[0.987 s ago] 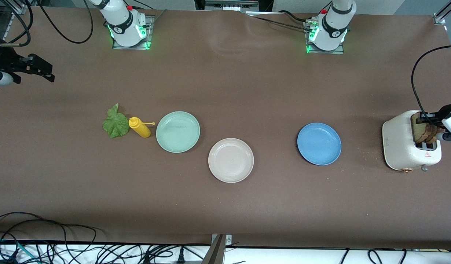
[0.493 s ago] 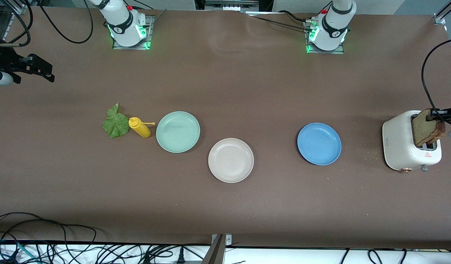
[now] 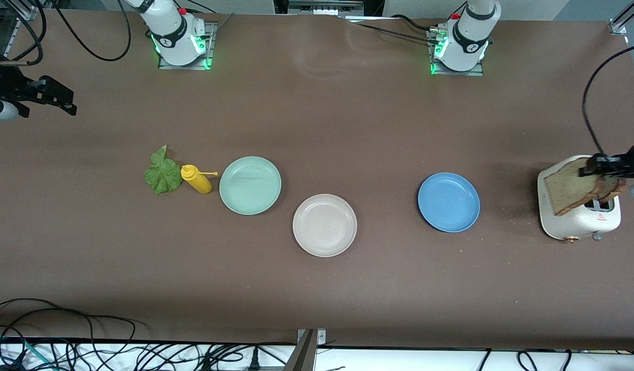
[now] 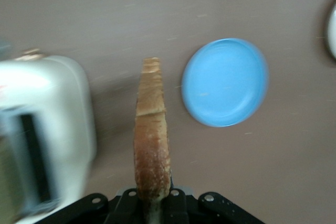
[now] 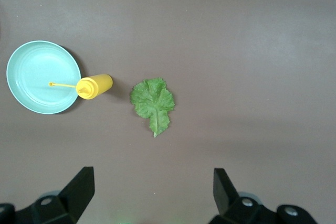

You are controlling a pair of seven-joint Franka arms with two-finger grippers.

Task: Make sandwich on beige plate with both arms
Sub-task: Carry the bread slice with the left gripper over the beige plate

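Left gripper: clenched on a slice of bread, up in the air over the toaster at the left arm's end of the table.
Slice of bread: hung tilted from the clamped jaws; in the left wrist view it stood edge-on straight out from between them.
Toaster: white, just beneath the jaws; a second slice showed in its slot.
Right gripper: released, fingers spread wide, waiting in the air at the right arm's end of the table.
Lettuce leaf: flat on the table, straight ahead of the open right jaws.
Yellow bottle: standing upright just beside the leaf, its nozzle over the rim of the mint-green plate.
Beige plate: bare, mid-table, well apart from both sets of jaws, between the mint-green plate and the blue plate.
Blue plate: the plate nearest the left jaws.
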